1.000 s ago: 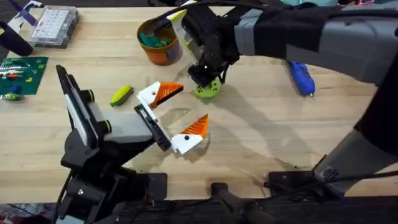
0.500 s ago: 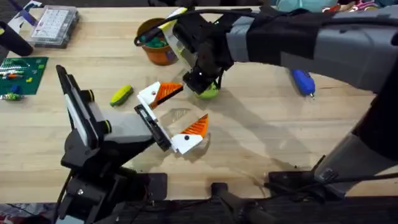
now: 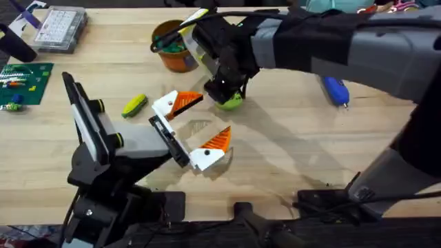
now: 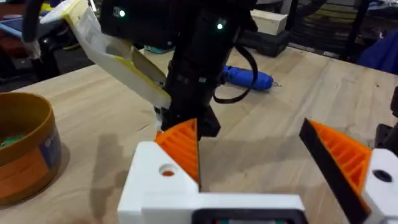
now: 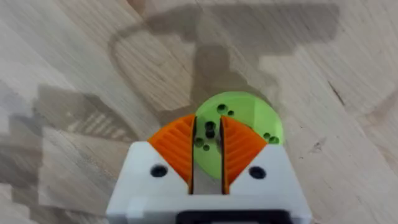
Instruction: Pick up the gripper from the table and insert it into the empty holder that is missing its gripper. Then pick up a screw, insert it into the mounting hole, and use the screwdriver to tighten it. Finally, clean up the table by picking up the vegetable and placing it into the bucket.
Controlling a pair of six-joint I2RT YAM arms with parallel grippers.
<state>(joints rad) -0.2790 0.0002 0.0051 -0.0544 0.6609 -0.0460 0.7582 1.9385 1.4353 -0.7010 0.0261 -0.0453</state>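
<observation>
Your right arm (image 3: 324, 41) spans table's far half, blocking overhead way to bucket (image 3: 174, 47). Right gripper (image 3: 226, 88) low over green disc (image 3: 231, 101), just beyond left gripper (image 3: 194, 128); gap between them tight. Vegetable (image 3: 134, 105) beside left gripper, open wood around it. Screwdriver (image 3: 335, 89) on clear wood at right.

You have a pale wood-grain table (image 3: 289, 138) carrying an orange bucket (image 3: 173, 56) with a tan inner wall and green pieces inside, a blue screwdriver (image 3: 335, 89), and a yellow vegetable (image 3: 134, 105) with a green end. Your left gripper (image 3: 200, 127) and right gripper (image 5: 208, 149) are white with orange ribbed pads, and the right one's pads sit against a lime-green disc (image 5: 249, 121) dotted with dark holes. At the far left you see a green board (image 3: 24, 81) and a clear parts box (image 3: 60, 29).
</observation>
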